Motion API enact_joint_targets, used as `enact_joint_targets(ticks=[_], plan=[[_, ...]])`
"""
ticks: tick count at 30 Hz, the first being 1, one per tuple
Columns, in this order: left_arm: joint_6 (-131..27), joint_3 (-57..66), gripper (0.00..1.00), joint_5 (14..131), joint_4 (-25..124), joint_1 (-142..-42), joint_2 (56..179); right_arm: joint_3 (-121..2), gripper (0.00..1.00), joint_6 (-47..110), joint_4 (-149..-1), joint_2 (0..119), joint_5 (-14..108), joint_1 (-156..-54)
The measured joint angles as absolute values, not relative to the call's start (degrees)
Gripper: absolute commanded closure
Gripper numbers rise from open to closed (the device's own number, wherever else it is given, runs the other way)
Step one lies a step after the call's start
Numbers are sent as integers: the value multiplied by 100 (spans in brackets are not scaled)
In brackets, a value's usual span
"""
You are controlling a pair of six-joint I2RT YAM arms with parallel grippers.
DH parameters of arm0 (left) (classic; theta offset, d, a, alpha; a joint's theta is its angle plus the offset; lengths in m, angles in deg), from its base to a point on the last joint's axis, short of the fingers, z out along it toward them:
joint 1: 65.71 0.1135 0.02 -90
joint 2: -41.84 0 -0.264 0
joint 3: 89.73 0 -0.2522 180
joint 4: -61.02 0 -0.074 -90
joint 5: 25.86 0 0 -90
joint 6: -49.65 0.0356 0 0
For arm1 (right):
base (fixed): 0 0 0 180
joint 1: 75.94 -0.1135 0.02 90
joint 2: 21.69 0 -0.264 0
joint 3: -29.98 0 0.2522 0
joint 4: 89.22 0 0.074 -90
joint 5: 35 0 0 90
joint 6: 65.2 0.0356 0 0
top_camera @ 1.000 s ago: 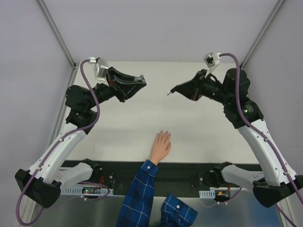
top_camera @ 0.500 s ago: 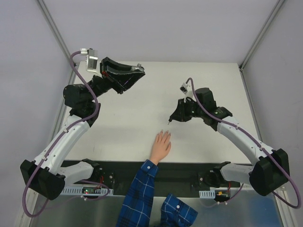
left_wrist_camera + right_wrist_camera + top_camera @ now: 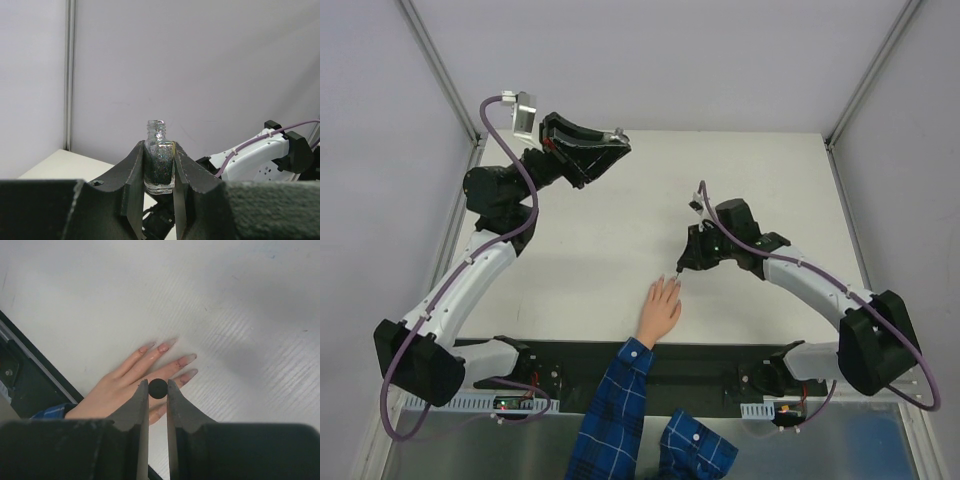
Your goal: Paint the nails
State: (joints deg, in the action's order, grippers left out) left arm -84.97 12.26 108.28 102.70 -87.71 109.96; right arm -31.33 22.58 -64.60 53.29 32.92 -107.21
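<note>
Two end effectors, both loaded. My left end effector (image 3: 159, 172) is raised well above the bench (image 3: 610, 250) at the far left. Its jaws pinch a small glass bottle (image 3: 160, 162), upright and open-necked, with dark glittery fluid inside. My right end effector (image 3: 158, 390) hangs low over the hand (image 3: 125, 385), jaws pressed on a small black round piece (image 3: 158, 388). Seen end-on it may be a brush cap, but I cannot be sure. The hand lies flat, palm down, fingers pointing away from the arm bases, with a blue plaid sleeve (image 3: 615, 400) behind it. The nails (image 3: 186, 360) show pale pink at the fingertips, just beyond the right jaws. Whether that piece touches a nail, I cannot tell.
</note>
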Motion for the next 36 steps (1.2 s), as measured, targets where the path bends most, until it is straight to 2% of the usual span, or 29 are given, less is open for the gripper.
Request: enact_joint_targets(ticks=[18,36], plan=[[-8867,568,100,11044,10369,-8568,12003,-3194,100,2173,-6753,6315,3513,-10749],[-9101,498,100,11162,10546,-8384,12141,-3498,100,2107,-6766,6684,3574,-10743]])
